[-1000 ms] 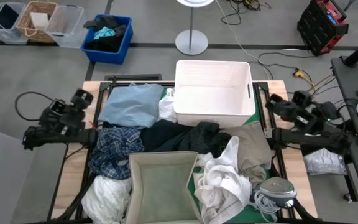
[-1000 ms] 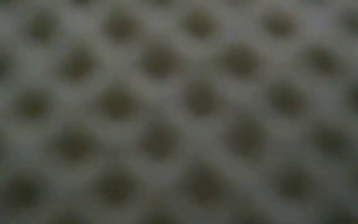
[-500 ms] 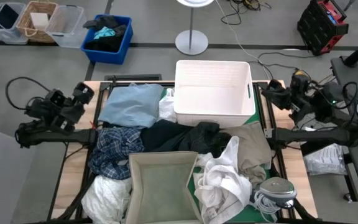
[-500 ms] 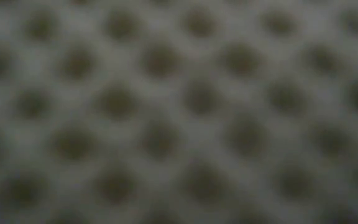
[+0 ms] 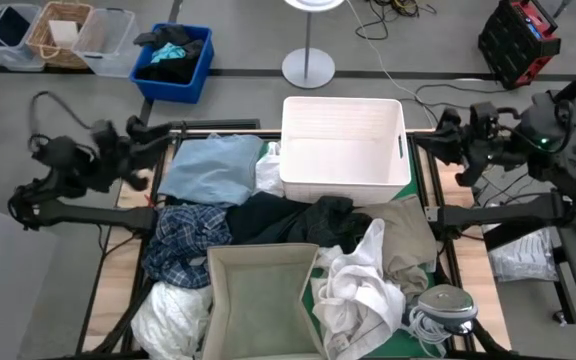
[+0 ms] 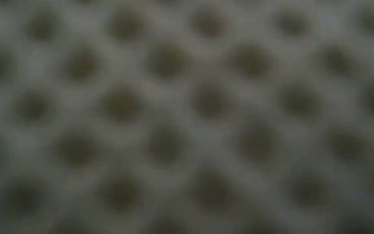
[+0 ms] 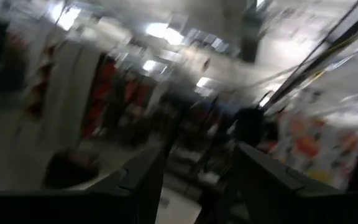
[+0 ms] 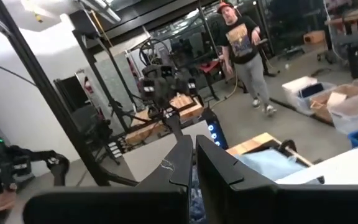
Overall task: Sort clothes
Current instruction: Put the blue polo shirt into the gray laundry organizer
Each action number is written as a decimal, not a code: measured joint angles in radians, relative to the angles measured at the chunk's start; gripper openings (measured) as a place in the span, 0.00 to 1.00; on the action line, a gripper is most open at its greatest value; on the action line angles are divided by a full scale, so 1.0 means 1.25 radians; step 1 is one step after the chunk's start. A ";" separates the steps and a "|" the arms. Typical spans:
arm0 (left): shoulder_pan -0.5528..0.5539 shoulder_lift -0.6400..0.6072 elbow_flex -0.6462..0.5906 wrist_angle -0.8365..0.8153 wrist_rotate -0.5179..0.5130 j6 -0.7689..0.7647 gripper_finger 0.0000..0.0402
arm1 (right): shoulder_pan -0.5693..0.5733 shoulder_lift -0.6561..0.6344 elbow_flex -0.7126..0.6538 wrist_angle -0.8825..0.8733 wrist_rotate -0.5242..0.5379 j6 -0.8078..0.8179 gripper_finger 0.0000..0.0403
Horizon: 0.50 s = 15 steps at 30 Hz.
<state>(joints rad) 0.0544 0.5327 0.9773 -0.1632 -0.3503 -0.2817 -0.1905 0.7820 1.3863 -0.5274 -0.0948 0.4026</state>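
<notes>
Lying all over the tabletop [image 5: 473, 262] is a heap of clothes, and one big white bin [image 5: 344, 146] sits at the far side of it. Use that white bin as the marker. Just left of it is one light blue shirt [image 5: 208, 168]. In front of that shirt is one blue plaid shirt [image 5: 181, 243]. Right in front of the white bin is one black piece [image 5: 286, 220], and a khaki piece [image 5: 408, 228] lies near the bin's front right corner. One white piece [image 5: 360, 283] is bunched up farther to the front, and another white piece [image 5: 168, 317] lies at the front left corner of the tabletop. One cream bin [image 5: 264, 302] sits on the pile, well in front of the white bin. That makes two bins on the tabletop.

There are two claws. The left claw [image 5: 155, 131] hangs in the air off the white bin's left side, above the far left edge of the tabletop. Its fingers are spread apart and hold nothing. The right claw [image 5: 446, 128] hangs just right of the white bin. Its fingers [image 8: 182, 158] are pressed close together and grip nothing.

The low view is only a blur of dots.
</notes>
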 joint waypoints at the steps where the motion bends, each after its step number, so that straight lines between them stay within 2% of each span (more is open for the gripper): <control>1: 0.000 0.023 0.030 -0.079 -0.016 -0.025 0.43 | 0.000 0.007 0.008 0.001 0.000 -0.013 0.03; 7: 0.000 0.168 0.202 -0.566 -0.017 -0.194 0.43 | 0.000 0.027 0.037 -0.001 0.000 -0.192 0.03; 11: 0.000 0.262 0.285 -0.815 0.085 -0.261 0.43 | 0.000 0.026 0.039 0.000 0.000 -0.264 0.03; 15: 0.000 0.331 0.308 -0.993 0.174 -0.272 0.43 | 0.000 0.025 0.039 0.007 0.001 -0.319 0.03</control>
<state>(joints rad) 0.0540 0.9465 1.3624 -1.4041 -0.1331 -0.6218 -0.1905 0.8133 1.4349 -0.5185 -0.0937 0.0044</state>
